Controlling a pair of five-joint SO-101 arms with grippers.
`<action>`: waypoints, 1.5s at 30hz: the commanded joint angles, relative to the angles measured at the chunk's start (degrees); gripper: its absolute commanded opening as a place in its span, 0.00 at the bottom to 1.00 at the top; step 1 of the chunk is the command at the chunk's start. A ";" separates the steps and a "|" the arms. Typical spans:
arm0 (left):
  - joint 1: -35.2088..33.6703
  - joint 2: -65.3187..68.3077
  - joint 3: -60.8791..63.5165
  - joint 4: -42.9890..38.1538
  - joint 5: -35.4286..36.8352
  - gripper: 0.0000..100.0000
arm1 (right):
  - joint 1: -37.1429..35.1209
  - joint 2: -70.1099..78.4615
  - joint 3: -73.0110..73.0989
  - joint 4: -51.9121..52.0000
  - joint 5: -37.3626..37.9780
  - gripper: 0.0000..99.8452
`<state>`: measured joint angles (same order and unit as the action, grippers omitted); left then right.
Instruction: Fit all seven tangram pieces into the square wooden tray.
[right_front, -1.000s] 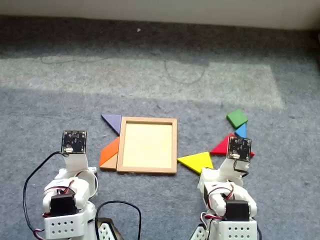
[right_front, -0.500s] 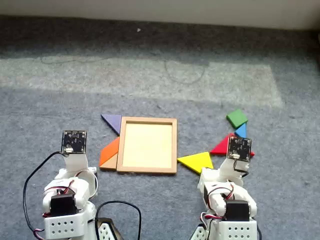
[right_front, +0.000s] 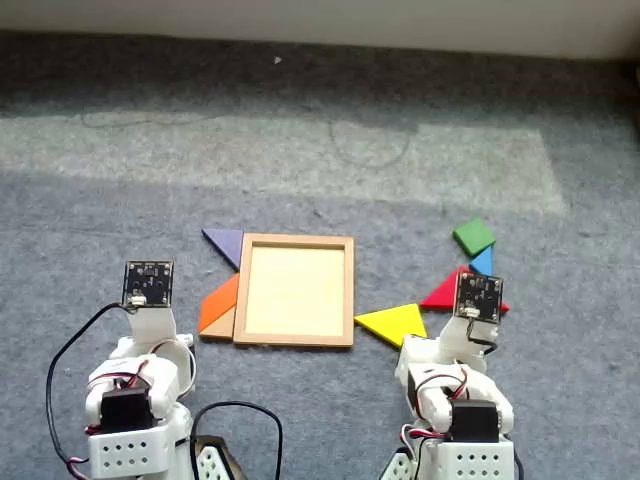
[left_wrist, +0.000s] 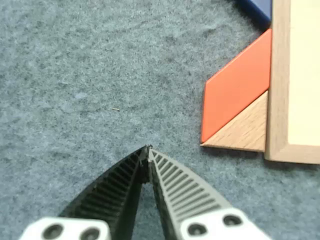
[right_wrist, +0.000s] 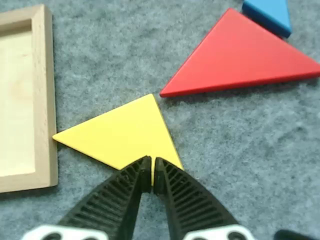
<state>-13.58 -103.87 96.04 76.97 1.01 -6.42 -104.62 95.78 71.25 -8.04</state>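
Seven tangram pieces lie on the grey carpet (right_front: 120, 200), all outside the square wooden tray (right_front: 296, 240). From the tray's centre in the high view, the purple triangle (right_front: 226, 243) sits at 10 o'clock, just beside the rim's corner. At 8 o'clock the orange parallelogram (right_front: 218, 303) and the pale bare-wood triangle (right_front: 222, 326) lie against each other and against the rim. At 4 o'clock the yellow triangle (right_front: 393, 323) has one corner touching the rim. The red triangle (right_front: 443, 292) lies at 3 o'clock, near the yellow one but apart from it. The blue triangle (right_front: 483, 260) is just beside the red one, and the green square (right_front: 473, 237) is at 2 o'clock, farthest out.

The left gripper (left_wrist: 146, 152) has its jaws pressed together on nothing, over bare carpet at 9 o'clock of the orange parallelogram. The right gripper (right_wrist: 152, 164) is likewise closed and empty, with its tips over the yellow triangle's near edge.
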 joint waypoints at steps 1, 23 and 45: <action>-0.57 -0.40 1.10 0.18 0.44 0.02 | -0.31 -0.48 6.99 0.40 0.44 0.03; 1.98 -0.48 -2.77 0.62 0.18 0.02 | -0.57 -0.57 6.99 -0.13 0.44 0.03; -10.95 -0.48 -7.16 -5.45 -17.58 0.02 | 12.18 -0.57 -3.21 -13.14 18.81 0.03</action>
<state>-22.46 -103.87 89.27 72.66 -15.96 4.84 -104.62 95.43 60.18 0.04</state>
